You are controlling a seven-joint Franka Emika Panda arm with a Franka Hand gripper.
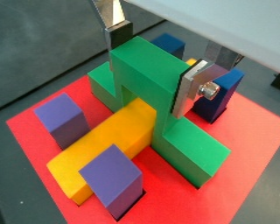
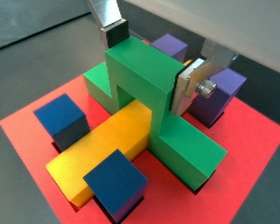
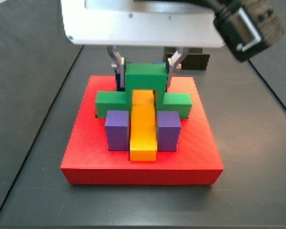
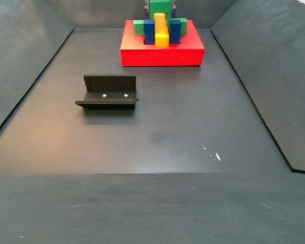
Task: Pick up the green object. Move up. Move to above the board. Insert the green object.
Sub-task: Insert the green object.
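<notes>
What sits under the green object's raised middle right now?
The yellow bar runs under the green object, which straddles it on the board. The pincer grips the raised cube. The slot beneath is covered.

Dark floor, red board resting on it, fixture well apart

Even, bright overhead light — soft shadows under gripper; faint glare spots on floor; wrist views slightly soft.

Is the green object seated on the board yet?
Seated: green object straddles the yellow bar on the board, gripper jaws gripping its raised middle.
</notes>
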